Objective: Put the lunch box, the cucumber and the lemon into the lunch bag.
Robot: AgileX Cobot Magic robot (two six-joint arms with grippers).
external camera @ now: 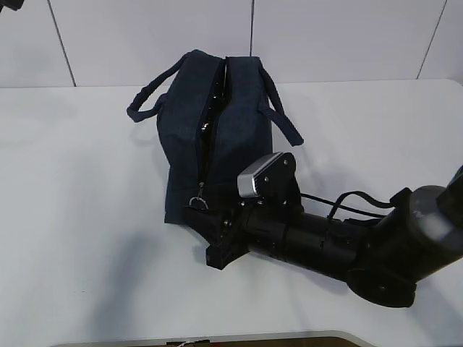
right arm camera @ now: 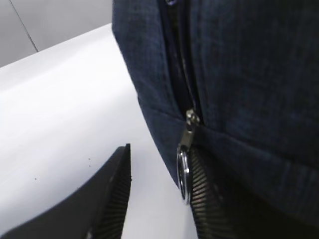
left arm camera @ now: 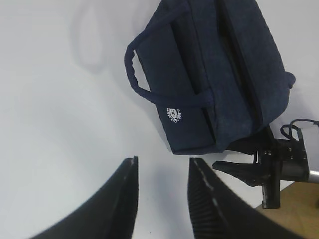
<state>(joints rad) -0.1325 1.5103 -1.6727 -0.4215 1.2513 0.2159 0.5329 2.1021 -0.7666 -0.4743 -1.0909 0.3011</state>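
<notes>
The dark navy lunch bag (external camera: 239, 108) stands on the white table, its top zipper showing a dark gap along its length. Its round metal ring pull (external camera: 199, 202) hangs at the near end. My right gripper (external camera: 204, 235) is open at that end; in the right wrist view (right arm camera: 159, 149) the ring pull (right arm camera: 183, 172) rests against the right finger, and the bag (right arm camera: 249, 74) fills the upper right. My left gripper (left arm camera: 162, 160) is open and empty above bare table, beside the bag (left arm camera: 219, 74). The lunch box, cucumber and lemon are out of view.
The bag's two loop handles (external camera: 148, 97) (external camera: 283, 124) stick out to either side. A white logo (left arm camera: 174, 114) marks its side. The right arm (external camera: 347, 246) lies across the table's front right. The table's front edge (external camera: 217, 338) is close below; a wall stands behind.
</notes>
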